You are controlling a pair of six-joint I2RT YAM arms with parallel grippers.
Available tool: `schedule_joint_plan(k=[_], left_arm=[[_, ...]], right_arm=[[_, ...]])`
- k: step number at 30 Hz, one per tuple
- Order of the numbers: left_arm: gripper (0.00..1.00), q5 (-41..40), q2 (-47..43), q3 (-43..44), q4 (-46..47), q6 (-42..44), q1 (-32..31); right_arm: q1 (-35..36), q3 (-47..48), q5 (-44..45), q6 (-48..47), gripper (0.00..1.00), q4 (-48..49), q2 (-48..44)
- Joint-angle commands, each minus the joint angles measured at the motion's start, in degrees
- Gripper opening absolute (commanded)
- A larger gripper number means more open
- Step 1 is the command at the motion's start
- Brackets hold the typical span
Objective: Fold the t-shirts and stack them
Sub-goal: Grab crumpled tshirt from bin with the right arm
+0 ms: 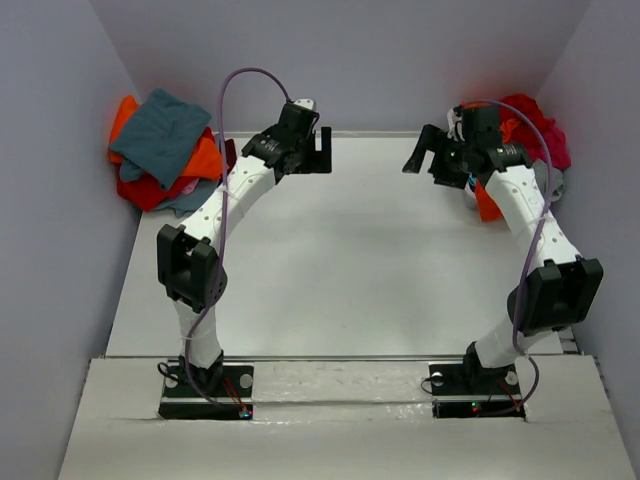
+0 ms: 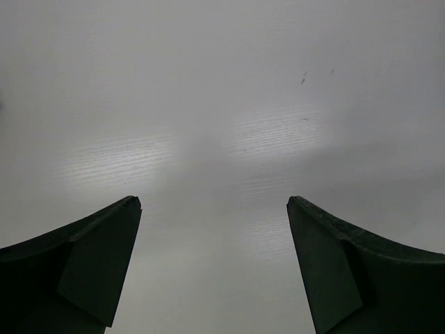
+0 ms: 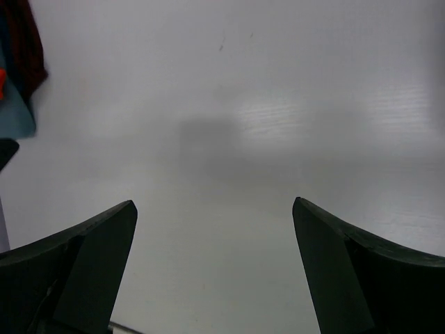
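Note:
A pile of t-shirts lies at the back left corner, with a teal-grey one on top of bright orange and red ones. A second pile of red and magenta shirts lies at the back right, with an orange bit beside my right arm. My left gripper is open and empty above the bare table at the back, right of the left pile. My right gripper is open and empty, left of the right pile. Both wrist views show open fingers, left and right, over bare table.
The white table is walled by grey panels on the left, back and right. The edge of a dark red and teal cloth shows at the left of the right wrist view. The arm bases stand at the near edge.

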Motion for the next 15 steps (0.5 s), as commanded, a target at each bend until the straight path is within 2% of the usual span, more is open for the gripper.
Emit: schedule_joint_plan(k=[1, 5, 12, 15], left_arm=[[0.99, -0.05, -1.77, 2.34, -0.23, 1.30, -0.17], [0.99, -0.23, -2.38, 1.55, 0.21, 1.66, -0.17], [0.99, 1.97, -2.56, 1.20, 1.00, 1.22, -0.17], [0.99, 2.23, -2.47, 1.28, 1.18, 1.48, -0.17]], right_arm=[[-6.46, 11.69, 2.67, -1.06, 1.00, -3.49, 5.35], [-9.56, 17.94, 4.31, -0.26, 1.00, -5.17, 8.87], [-10.09, 24.10, 18.80, 1.94, 1.00, -6.14, 12.74], [-11.32, 26.65, 21.10, 2.64, 1.00, -7.27, 14.59]])
